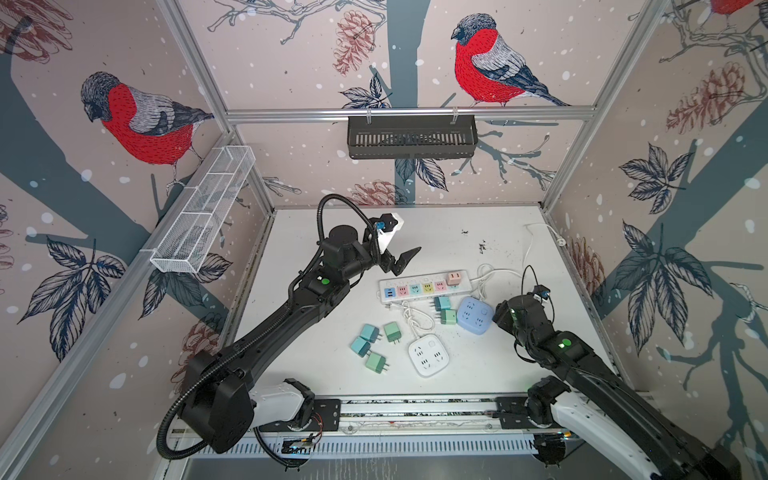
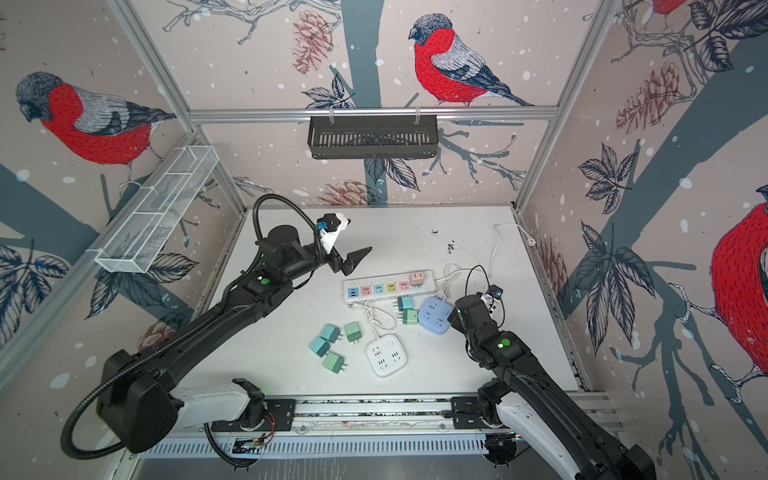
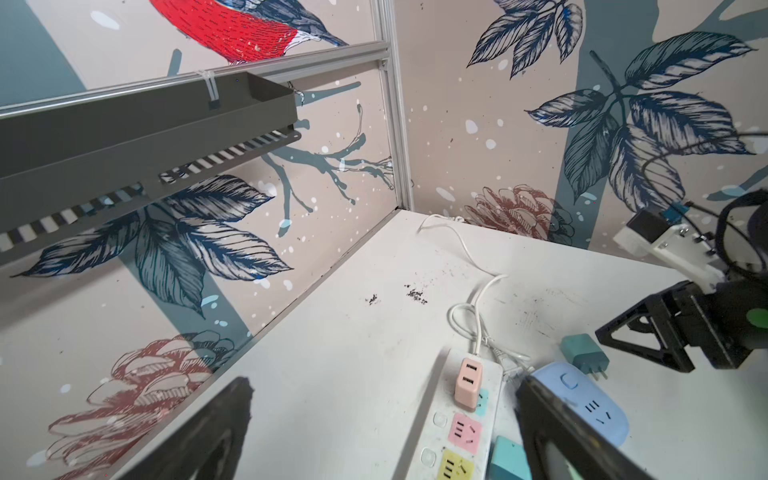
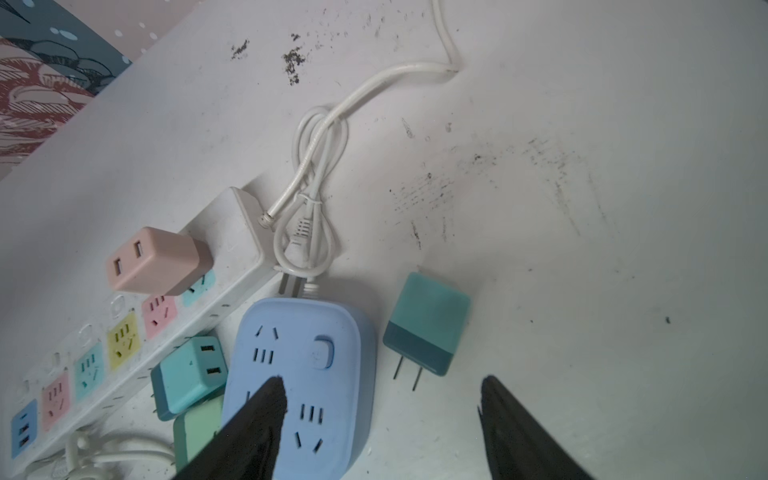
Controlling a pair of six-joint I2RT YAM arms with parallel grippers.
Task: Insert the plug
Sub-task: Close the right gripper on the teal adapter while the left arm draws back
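Note:
A teal two-prong plug (image 4: 426, 328) lies flat on the table beside the blue socket cube (image 4: 299, 374), its prongs pointing at my right gripper (image 4: 382, 380). That gripper hovers open just short of it, with nothing between its fingers. In both top views the right arm hides this plug. The white power strip (image 1: 415, 279) with coloured sockets carries a pink adapter (image 1: 453, 277) at its right end. My left gripper (image 1: 401, 262) hangs open and empty above the strip's left end; its wrist view shows the strip (image 3: 432, 415) below.
Several loose teal and green plugs (image 1: 370, 332) and a white square socket (image 1: 428, 355) lie nearer the front. Two more plugs (image 1: 442, 303) sit left of the blue cube (image 1: 474, 314). A white cable (image 1: 536, 237) runs back right. Wall baskets (image 1: 411, 137) hang above.

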